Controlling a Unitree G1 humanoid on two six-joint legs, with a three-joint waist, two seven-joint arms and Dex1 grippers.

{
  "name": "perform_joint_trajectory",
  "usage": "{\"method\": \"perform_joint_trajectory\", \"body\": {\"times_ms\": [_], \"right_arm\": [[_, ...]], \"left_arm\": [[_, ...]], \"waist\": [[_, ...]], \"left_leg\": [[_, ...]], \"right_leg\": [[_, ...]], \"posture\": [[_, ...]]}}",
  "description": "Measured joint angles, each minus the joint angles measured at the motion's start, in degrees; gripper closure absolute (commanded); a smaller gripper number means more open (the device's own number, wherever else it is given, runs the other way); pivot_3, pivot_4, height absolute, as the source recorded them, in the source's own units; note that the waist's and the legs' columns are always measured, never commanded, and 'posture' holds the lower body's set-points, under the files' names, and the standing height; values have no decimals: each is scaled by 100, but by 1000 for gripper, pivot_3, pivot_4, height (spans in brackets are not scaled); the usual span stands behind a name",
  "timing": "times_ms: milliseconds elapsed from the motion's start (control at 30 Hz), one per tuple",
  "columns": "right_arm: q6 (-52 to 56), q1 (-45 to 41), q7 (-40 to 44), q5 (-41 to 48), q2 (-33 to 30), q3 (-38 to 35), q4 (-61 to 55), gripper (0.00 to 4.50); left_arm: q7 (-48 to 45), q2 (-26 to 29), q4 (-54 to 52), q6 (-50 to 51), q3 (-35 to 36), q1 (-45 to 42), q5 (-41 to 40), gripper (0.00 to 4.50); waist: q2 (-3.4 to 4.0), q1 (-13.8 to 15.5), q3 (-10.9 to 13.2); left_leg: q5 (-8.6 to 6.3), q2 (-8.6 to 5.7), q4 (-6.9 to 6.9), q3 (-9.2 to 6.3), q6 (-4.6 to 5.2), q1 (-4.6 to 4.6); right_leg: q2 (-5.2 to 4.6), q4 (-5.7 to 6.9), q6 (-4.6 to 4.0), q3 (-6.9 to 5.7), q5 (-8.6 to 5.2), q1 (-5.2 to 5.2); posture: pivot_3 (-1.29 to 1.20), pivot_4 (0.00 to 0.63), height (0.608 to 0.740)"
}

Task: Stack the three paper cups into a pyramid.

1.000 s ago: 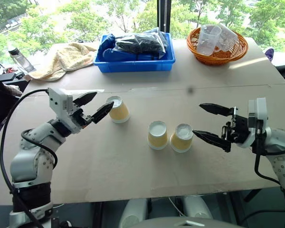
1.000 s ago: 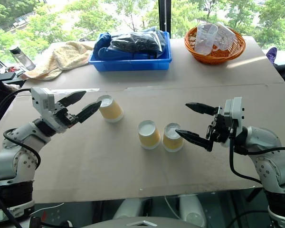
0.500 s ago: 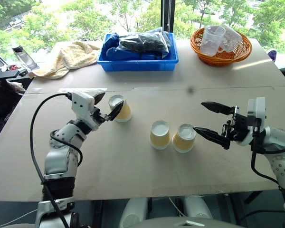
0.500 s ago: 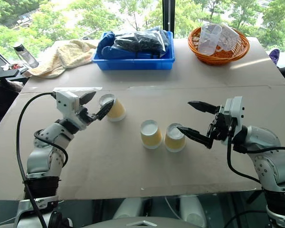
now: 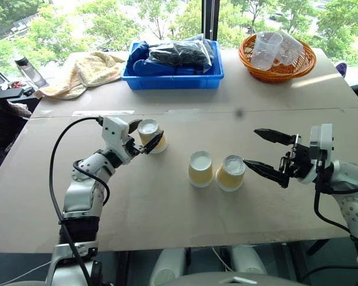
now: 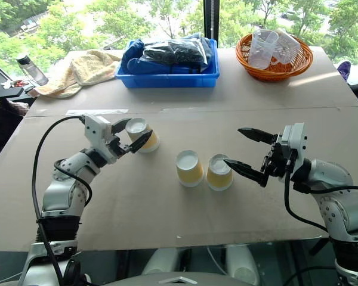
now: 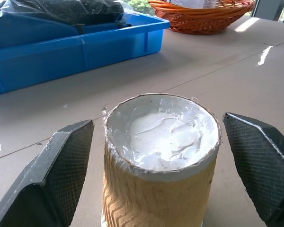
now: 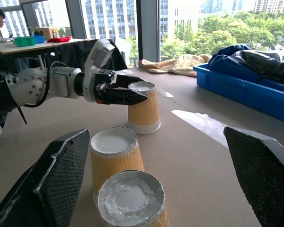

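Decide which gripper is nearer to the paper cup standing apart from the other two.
Left. The left gripper straddles the lone cup, open fingers either side. The right gripper is across the table, beside the pair of cups.

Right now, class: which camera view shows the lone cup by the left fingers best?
The left wrist view: the cup stands upside down, close up, between the open left fingers, untouched. Both eye views show it small; the right wrist view shows it behind the other two cups.

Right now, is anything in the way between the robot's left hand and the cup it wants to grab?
No. The left hand is open with the lone cup already between its fingers. A gap shows on each side, so it isn't squeezing yet. Nothing visible sits between that cup and the two other cups.
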Motion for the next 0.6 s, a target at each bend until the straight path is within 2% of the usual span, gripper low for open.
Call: {"method": "perform_joint_trajectory", "body": {"times_ms": [33, 133, 433, 600], "right_arm": [[-2, 0, -1, 0, 0, 0, 0, 0], [-3, 0, -4, 0, 0, 0, 0, 0], [-3, -13, 5, 1, -8, -5, 0, 0], [-3, -8, 13, 4, -50, -71, 3, 0]], "left_arm": [[-21, -4, 15, 54, 22, -34, -64, 689], [-28, -4, 12, 156, 40, -129, -167, 1985], [-258, 52, -50, 267, -5, -236, -186, 2052], [-669, 211, -568, 767, -219, -845, -551, 2052]], "waist": [[0, -1, 0], [0, -5, 0], [-2, -2, 1], [-6, 9, 4]], "left_leg": [[0, 0, 1, 0, 0, -1], [0, 0, 2, -1, 0, -1], [0, 0, 5, -3, 0, -4], [0, -1, 21, -10, 0, -15]], "right_leg": [[0, 0, 0, 0, 0, 0], [0, 0, 0, 0, 0, 0], [0, 1, 0, -3, 0, 0], [-1, 1, 1, -14, 0, 1]], "posture": [[0, 150, 740], [0, 150, 740], [0, 150, 740], [0, 150, 740]]}}
